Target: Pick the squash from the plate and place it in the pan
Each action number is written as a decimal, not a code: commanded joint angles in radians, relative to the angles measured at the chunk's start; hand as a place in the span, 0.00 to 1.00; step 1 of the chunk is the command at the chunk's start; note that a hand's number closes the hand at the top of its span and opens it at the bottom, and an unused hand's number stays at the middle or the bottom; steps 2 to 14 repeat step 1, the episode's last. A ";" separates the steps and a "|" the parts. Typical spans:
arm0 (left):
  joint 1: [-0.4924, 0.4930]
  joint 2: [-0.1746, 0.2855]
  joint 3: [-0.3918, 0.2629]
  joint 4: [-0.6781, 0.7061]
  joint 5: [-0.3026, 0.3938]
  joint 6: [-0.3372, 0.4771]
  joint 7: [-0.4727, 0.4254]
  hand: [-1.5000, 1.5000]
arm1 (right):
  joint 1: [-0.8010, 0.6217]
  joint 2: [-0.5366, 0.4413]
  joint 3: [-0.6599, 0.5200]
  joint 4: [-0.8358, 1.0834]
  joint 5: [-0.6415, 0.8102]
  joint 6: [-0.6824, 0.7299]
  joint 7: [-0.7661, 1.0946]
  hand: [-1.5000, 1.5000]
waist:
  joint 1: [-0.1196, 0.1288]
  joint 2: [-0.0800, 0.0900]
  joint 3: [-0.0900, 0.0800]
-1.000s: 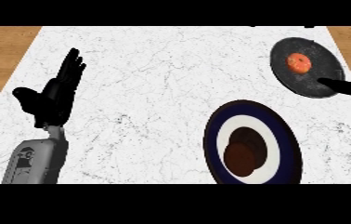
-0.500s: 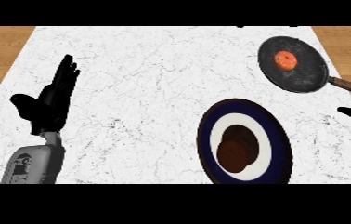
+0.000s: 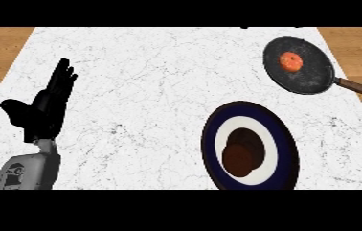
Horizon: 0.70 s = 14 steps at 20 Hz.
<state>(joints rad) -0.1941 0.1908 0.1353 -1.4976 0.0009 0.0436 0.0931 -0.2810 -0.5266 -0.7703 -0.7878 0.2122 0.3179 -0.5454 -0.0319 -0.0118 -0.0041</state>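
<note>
left robot hand: resting at left edge, fingers straight, apart, holding nothing | squash: in pan | pan: surface far right, apart from plate

End of the pan handle beyond the right edge.

plate: front right on the counter
squash: in the pan
pan: behind the plate
left robot hand: far left

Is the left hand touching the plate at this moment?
Apart. The head view shows the left hand open near the left edge, with a wide stretch of counter between it and the plate.
</note>
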 commanded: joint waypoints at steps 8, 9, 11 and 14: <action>-0.050 -0.002 0.011 0.038 -0.009 0.019 -0.009 0.50 | 0.096 0.096 0.034 -0.288 -0.020 -0.037 0.142 0.00 | 0.004 0.004 0.000; -0.050 -0.002 0.011 0.038 -0.009 0.019 -0.009 0.50 | 0.096 0.096 0.034 -0.288 -0.020 -0.037 0.142 0.00 | 0.004 0.004 0.000; -0.050 -0.002 0.011 0.038 -0.009 0.019 -0.009 0.50 | 0.096 0.096 0.034 -0.288 -0.020 -0.037 0.142 0.00 | 0.004 0.004 0.000; -0.050 -0.002 0.011 0.038 -0.009 0.019 -0.009 0.50 | 0.096 0.096 0.034 -0.288 -0.020 -0.037 0.142 0.00 | 0.004 0.004 0.000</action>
